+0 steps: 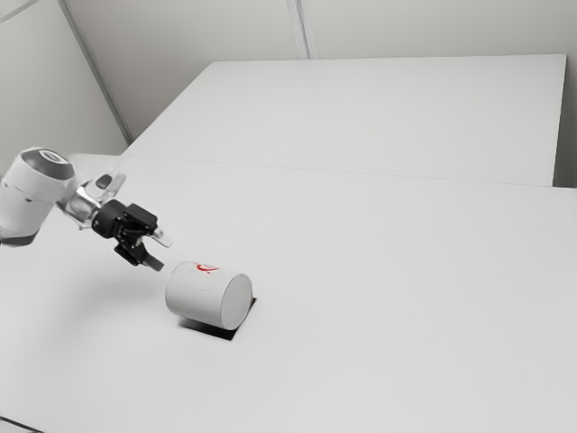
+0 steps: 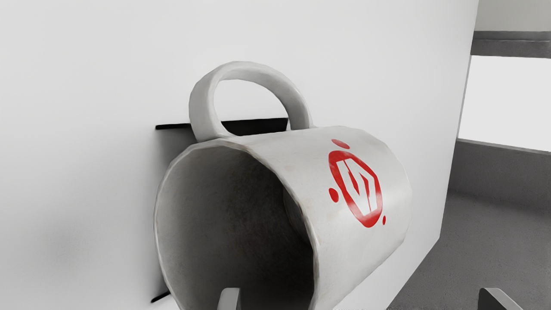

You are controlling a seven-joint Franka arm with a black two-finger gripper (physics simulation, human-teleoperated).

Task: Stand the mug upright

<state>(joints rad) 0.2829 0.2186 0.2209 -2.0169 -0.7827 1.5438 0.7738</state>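
Claw is gaping wide near the mug, which is lying sideways on the counter, mouth facing the claw.

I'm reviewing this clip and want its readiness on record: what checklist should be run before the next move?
1. Gripper open: ok.
2. Mug upright: not ok, it lies on its side.
3. Mouth facing the gripper: ok.
4. Handle clear of the gripper: ok.
5. Gripper in contact with the mug: not ok, a gap shows.
6. Black patch under the mug harmless: cannot tell.
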